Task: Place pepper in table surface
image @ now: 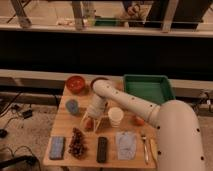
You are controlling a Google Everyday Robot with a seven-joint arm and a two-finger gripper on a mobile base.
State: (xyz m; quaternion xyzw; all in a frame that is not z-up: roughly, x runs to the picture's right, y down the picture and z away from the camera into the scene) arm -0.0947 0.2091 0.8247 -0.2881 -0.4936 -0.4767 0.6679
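Observation:
The pepper (90, 124) shows as a small red-orange shape low over the table surface (64, 127), left of the middle. My gripper (93, 123) points down at a slant right at it, the white arm reaching in from the lower right. I cannot tell whether the pepper rests on the wood or hangs just above it. Part of it is hidden by the gripper.
A white cup (115, 116) stands just right of the gripper, with a round orange fruit (138, 120) beyond it. A grey-blue cup (72, 106), a red bowl (76, 83) and a green tray (147, 88) stand further back. A grape bunch (77, 142), blue sponge (57, 147), dark bar (102, 149) and grey pouch (126, 144) line the front.

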